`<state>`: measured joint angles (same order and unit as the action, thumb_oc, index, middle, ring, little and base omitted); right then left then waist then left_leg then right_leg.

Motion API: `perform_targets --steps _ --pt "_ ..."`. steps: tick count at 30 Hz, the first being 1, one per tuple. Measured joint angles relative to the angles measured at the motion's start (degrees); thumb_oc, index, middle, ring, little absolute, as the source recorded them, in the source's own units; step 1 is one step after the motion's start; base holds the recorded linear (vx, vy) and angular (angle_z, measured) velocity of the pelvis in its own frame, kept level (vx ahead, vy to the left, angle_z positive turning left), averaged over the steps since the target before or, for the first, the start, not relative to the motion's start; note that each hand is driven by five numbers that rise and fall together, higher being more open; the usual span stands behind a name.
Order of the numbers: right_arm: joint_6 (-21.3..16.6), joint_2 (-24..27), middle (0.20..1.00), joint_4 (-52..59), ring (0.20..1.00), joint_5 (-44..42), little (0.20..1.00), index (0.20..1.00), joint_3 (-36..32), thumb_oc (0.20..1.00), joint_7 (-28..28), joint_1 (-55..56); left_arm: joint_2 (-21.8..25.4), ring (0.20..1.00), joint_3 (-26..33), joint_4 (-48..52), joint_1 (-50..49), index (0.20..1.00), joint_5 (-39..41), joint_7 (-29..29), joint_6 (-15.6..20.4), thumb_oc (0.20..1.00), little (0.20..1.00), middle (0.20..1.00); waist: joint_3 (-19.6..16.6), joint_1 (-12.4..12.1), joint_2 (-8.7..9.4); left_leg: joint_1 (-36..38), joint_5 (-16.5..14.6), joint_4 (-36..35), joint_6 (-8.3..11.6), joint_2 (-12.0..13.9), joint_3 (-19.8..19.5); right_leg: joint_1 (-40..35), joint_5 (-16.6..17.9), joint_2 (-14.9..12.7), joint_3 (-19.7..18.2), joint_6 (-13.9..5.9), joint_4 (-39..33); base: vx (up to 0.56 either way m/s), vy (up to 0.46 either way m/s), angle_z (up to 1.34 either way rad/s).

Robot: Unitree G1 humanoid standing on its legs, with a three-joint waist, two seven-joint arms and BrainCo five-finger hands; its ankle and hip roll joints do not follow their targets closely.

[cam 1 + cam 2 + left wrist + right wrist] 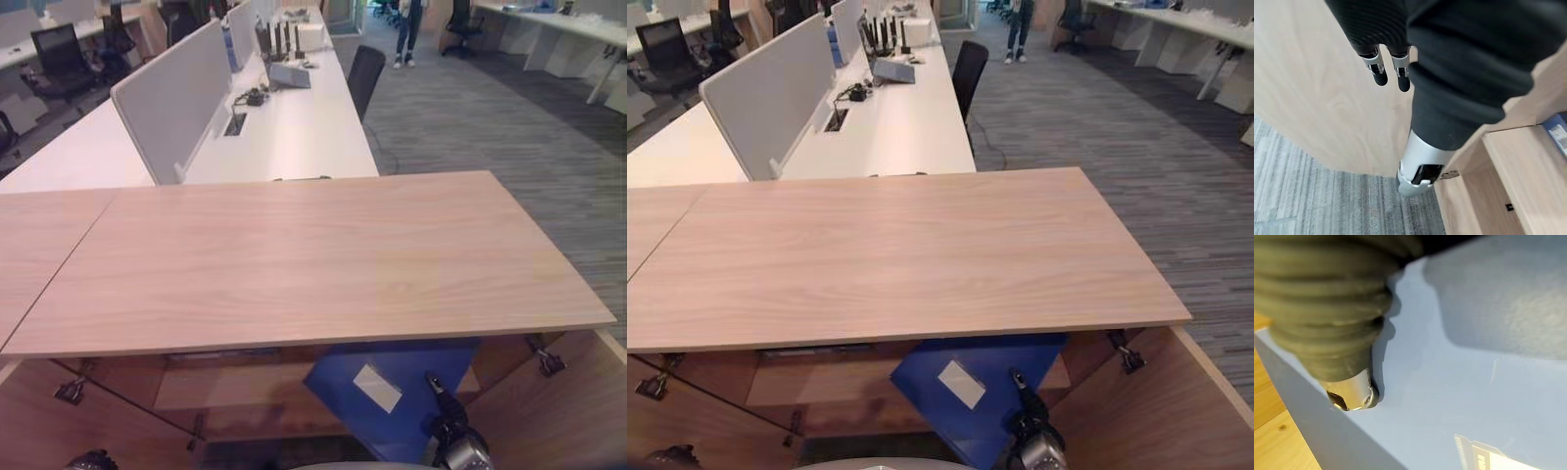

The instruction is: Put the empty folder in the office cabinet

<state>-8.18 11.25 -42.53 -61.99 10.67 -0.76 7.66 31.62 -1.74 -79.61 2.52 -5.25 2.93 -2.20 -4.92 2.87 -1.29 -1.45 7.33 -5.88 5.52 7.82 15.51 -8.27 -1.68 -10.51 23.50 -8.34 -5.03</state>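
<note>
A blue folder (pixel 392 387) with a white label hangs tilted in the open front of the wooden office cabinet (pixel 294 264), its upper part under the cabinet's top. My right hand (pixel 1349 394) is at the folder's lower right; its thumb presses on the blue face (pixel 1459 382) close to the edge, and the other fingers are hidden. My left hand (pixel 1380 68) hangs with straight fingers beside the cabinet's open left door (pixel 1317 107). A corner of the folder (pixel 1559 129) shows past the inner shelf.
Both cabinet doors stand open, one at the left (pixel 59 421) and one at the right (pixel 573 411). A shelf (pixel 225 387) runs inside. Behind are white desks (pixel 294 127) with a grey partition, office chairs (pixel 364 73), and a person (pixel 409 29) far off on the carpet.
</note>
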Motion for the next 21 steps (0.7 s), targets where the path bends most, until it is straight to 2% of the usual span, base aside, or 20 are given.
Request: perform_targets --steps 3,5,8,11,14,15,17,19,20,21 --pt "0.11 -1.02 0.200 0.19 0.200 0.09 0.200 0.200 0.16 0.200 -0.57 -0.18 -7.35 1.000 -0.47 -1.22 -0.57 1.000 0.59 0.60 0.07 1.000 1.000 1.000 -0.03 0.25 0.40 0.11 -0.09 0.22 0.07 -0.53 0.38 0.36 0.59 -0.54 -0.66 -0.16 0.03 -0.18 0.128 -0.11" --pt "0.14 -1.46 0.200 0.23 0.200 0.09 0.200 0.200 0.24 0.200 -0.61 -0.17 -10.21 1.000 -0.45 -1.87 -1.13 1.000 2.02 0.39 -0.07 1.000 1.000 1.000 0.21 0.33 0.66 0.03 -0.20 0.09 -0.07 -0.79 0.42 0.49 0.57 -0.88 -0.86 -0.35 0.02 -0.15 0.120 -0.01" --pt "0.07 -1.63 0.200 0.36 0.200 0.11 0.200 0.200 -0.05 0.200 -0.69 -0.41 -10.43 1.000 -0.45 -1.87 -2.04 1.000 2.40 0.71 -0.06 1.000 1.000 1.000 0.52 0.46 1.83 0.05 -0.30 0.07 -0.25 -1.19 0.65 0.50 0.86 -1.40 -0.71 -0.63 0.03 -0.15 0.119 -0.01" --pt "0.01 -1.33 0.200 0.38 0.200 0.11 0.200 0.200 -0.52 0.200 -1.14 -1.17 -10.65 1.000 -0.50 -1.67 -2.52 1.000 2.48 1.38 0.12 1.000 1.000 1.000 1.23 0.79 1.47 0.19 -0.66 0.09 -0.94 -2.25 0.42 0.86 0.77 -2.71 -0.67 -1.35 1.47 -0.17 0.073 0.05" --pt "-0.08 -1.50 0.200 0.36 0.200 0.10 0.200 0.200 -2.27 0.200 -1.60 -2.26 -10.82 1.000 -0.52 -1.23 -1.49 1.000 2.50 1.73 0.44 1.000 1.000 1.000 3.42 0.85 0.82 0.17 -0.90 0.08 -1.71 -3.05 -0.30 2.00 0.55 -4.32 -1.03 -1.71 5.99 -0.14 0.005 0.16" --pt "-0.36 -1.80 0.200 0.10 0.200 0.07 0.200 0.200 -2.60 0.200 -1.63 -3.05 -10.68 1.000 -0.49 -1.44 -0.41 1.000 2.51 2.01 0.54 1.000 1.000 1.000 4.73 0.71 0.05 -0.23 -0.97 0.05 -1.94 -3.04 -0.80 3.42 0.97 -5.05 -1.84 -0.64 9.28 -0.11 0.006 0.17" --pt "-0.49 -1.76 0.200 0.17 0.200 0.08 0.200 0.200 -3.59 0.200 -1.65 -3.96 -10.37 1.000 -0.69 -1.37 0.19 1.000 2.50 2.38 0.79 1.000 1.000 1.000 6.33 -0.01 -1.15 -0.05 -0.79 0.04 -2.60 -2.76 -0.97 5.58 1.42 -5.83 -2.45 -0.24 13.62 -0.03 -0.041 0.08" --pt "-0.47 -2.78 0.200 0.18 0.200 0.07 0.200 0.200 -3.76 0.200 -1.56 -4.30 -9.41 1.000 -1.07 -1.82 -0.15 1.000 2.49 2.62 1.18 1.000 1.000 1.000 6.65 -0.85 -1.47 -0.45 -0.95 0.06 -2.81 -2.71 -1.30 6.18 1.17 -6.26 -2.14 0.54 14.30 0.06 -0.118 0.09" --pt "-0.44 -3.71 0.200 0.21 0.200 0.10 0.200 0.200 -3.73 0.200 -1.32 -4.31 -8.29 1.000 -1.10 -1.81 -0.02 1.000 2.48 2.58 1.33 1.000 1.000 1.000 6.26 -1.40 -0.54 -1.49 -0.93 0.05 -2.73 -3.30 -1.29 6.29 -1.20 -6.02 -1.30 2.83 12.27 0.11 -0.115 0.11" --pt "-0.48 -4.08 0.200 0.15 0.200 0.09 0.200 0.200 -3.57 0.200 -1.28 -4.45 -7.88 1.000 -1.04 -2.03 -0.63 1.000 2.49 2.61 1.37 1.000 1.000 1.000 5.61 -2.04 0.36 -1.81 -0.93 0.06 -2.61 -3.49 -1.58 5.63 -2.99 -5.85 -0.58 0.68 11.13 0.13 -0.232 -0.01"
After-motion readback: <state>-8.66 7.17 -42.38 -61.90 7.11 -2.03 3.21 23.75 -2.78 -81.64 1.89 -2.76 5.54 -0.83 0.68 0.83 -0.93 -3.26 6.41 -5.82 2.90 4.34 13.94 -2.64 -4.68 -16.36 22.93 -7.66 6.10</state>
